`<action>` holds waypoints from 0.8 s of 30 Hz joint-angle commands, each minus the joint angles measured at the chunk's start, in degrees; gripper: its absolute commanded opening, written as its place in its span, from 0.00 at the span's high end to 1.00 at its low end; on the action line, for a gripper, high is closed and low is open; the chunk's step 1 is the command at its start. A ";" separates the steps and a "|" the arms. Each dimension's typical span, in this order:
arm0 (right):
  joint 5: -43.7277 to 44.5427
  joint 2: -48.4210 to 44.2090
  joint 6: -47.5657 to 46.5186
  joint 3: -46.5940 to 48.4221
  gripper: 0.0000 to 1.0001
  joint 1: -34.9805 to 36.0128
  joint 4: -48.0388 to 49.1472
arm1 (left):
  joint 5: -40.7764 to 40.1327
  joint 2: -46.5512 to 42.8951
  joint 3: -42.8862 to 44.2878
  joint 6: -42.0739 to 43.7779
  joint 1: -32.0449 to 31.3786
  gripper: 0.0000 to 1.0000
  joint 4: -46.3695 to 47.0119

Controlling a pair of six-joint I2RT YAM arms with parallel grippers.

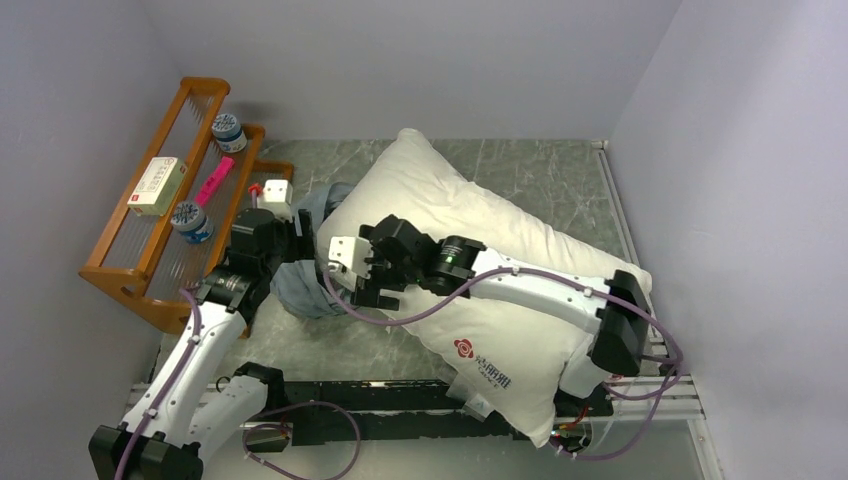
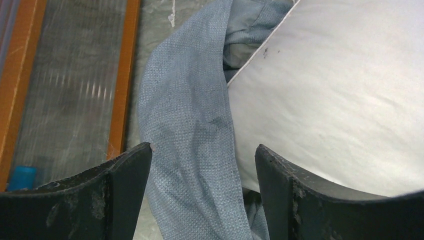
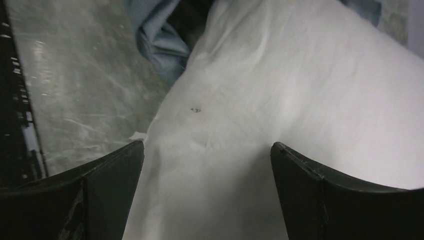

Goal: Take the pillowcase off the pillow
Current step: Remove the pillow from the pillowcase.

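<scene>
While the pillow (image 1: 440, 190) lay slantwise from the worktop's (image 1: 540, 170) far middle to its near right corner, almost bare, the pillowcase (image 2: 185, 125) was bunched against its left side, near the worktop's left edge beside the wooden rack (image 1: 130, 270). Your left tool (image 2: 202, 155) stood with jaws apart astride a grey-blue fold, gripping nothing. Your right tool (image 3: 207, 150) hung spread wide over the white pillow, empty too. To finish well, you probably needed to pinch only that fold, pin the pillow with the right, and draw leftward clear of the rack.
</scene>
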 commanded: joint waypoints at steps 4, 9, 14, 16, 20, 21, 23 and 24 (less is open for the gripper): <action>15.40 5.48 -2.45 -2.63 0.00 -0.01 -0.38 | 0.48 -0.87 -1.71 -1.14 -0.15 0.20 2.15; 26.03 8.08 -3.85 -5.80 0.01 -0.93 1.67 | 0.55 -0.57 -1.73 -0.92 -0.16 0.20 2.18; 27.17 9.98 -1.78 -5.72 0.25 -4.42 0.89 | 0.94 -0.34 -2.24 -0.79 -0.20 0.20 2.80; 25.55 9.82 -1.07 -5.23 0.38 -5.37 0.72 | 1.27 -0.08 -2.42 -0.72 -0.20 0.20 3.02; 22.51 8.43 -0.10 -4.83 0.75 -6.29 1.67 | 1.52 0.44 -2.52 -0.84 -0.23 0.20 3.02; 21.03 8.08 0.48 -4.45 0.83 -6.60 1.45 | 1.38 0.48 -2.58 -0.92 -0.16 0.20 3.03; 18.92 7.42 1.39 -3.99 0.97 -7.08 1.71 | 0.92 0.75 -2.60 -1.02 -0.23 0.20 2.89; 18.34 7.03 1.49 -4.02 1.00 -7.24 2.21 | 0.75 1.10 -2.61 -1.09 -0.17 0.20 2.66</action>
